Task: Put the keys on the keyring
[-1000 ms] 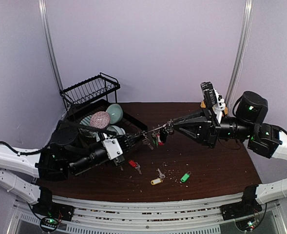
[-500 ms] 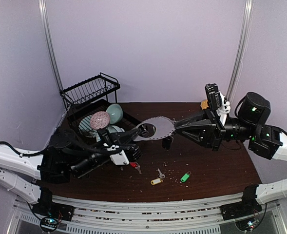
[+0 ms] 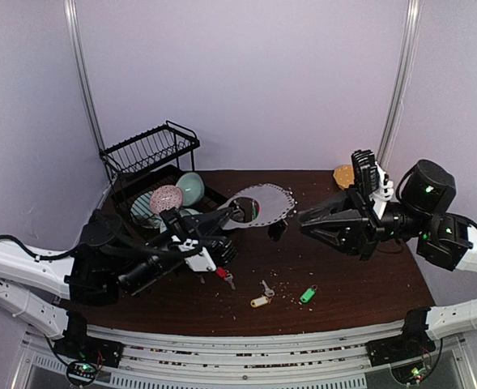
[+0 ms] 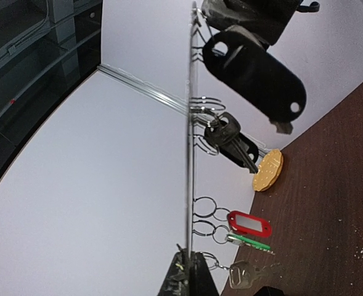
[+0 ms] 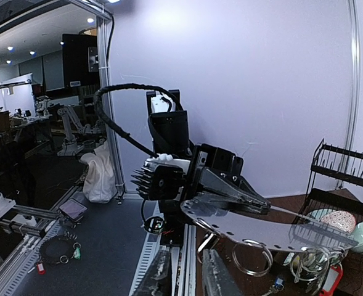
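Note:
My left gripper (image 3: 236, 215) is shut on the left rim of the keyring (image 3: 264, 203) and holds it above the table. In the left wrist view the keyring (image 4: 190, 154) is edge-on, with keys hanging from it: a black tag (image 4: 255, 74), a dark key (image 4: 230, 139), a red tag (image 4: 249, 223), a green key (image 4: 250, 243) and a silver key (image 4: 246, 273). My right gripper (image 3: 303, 217) is open and empty, just right of the keyring and apart from it. On the table lie a red-tagged key (image 3: 221, 274), a yellow-tagged key (image 3: 259, 301) and a green-tagged key (image 3: 307, 295).
A black dish rack (image 3: 151, 150) with bowls and plates stands at the back left. A round yellow-orange biscuit-shaped thing (image 3: 344, 173) lies at the back right. A loose silver key (image 3: 266, 287) and crumbs lie near the front middle of the table.
The keyring has turned from edge-on to flat, held by the left gripper. The right gripper has moved away from its right rim and drawn back to the right.

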`<state>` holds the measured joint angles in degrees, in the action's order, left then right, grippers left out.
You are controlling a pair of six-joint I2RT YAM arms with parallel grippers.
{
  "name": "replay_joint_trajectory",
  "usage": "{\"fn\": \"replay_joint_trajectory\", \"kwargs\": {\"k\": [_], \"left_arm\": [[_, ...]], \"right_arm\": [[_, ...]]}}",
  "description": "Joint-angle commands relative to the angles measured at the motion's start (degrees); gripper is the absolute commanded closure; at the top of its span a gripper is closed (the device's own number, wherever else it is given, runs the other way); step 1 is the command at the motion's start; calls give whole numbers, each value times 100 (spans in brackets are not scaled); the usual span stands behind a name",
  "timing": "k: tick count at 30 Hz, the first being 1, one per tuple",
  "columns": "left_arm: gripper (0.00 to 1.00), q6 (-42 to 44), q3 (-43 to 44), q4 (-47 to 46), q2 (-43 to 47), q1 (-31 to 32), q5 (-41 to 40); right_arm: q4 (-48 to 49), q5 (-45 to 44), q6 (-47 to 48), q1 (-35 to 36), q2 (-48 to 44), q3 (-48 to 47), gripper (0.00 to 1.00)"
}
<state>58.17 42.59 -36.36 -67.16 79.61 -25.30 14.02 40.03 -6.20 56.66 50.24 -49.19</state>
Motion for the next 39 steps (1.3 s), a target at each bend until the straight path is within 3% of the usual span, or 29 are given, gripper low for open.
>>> {"fn": "replay_joint_trajectory", "kwargs": {"k": [1,22,33,37,39], "left_arm": [[100,26,250,-662,-17,28,39],[100,-105,224,-820,21,73,288],[100,48,294,-925,-172,96,-104],[100,98,306,-886,-236,98,-157],[100,151,328,-886,-287,98,-255]], "right_arm": [[424,213,-157,34,248,28,79],[1233,-285,-596,37,378,211,76],[1499,281,-850,86,533,206,70],[1605,294,-857,143,539,194,71],[1531,329,-805,166,571,146,77]]}}
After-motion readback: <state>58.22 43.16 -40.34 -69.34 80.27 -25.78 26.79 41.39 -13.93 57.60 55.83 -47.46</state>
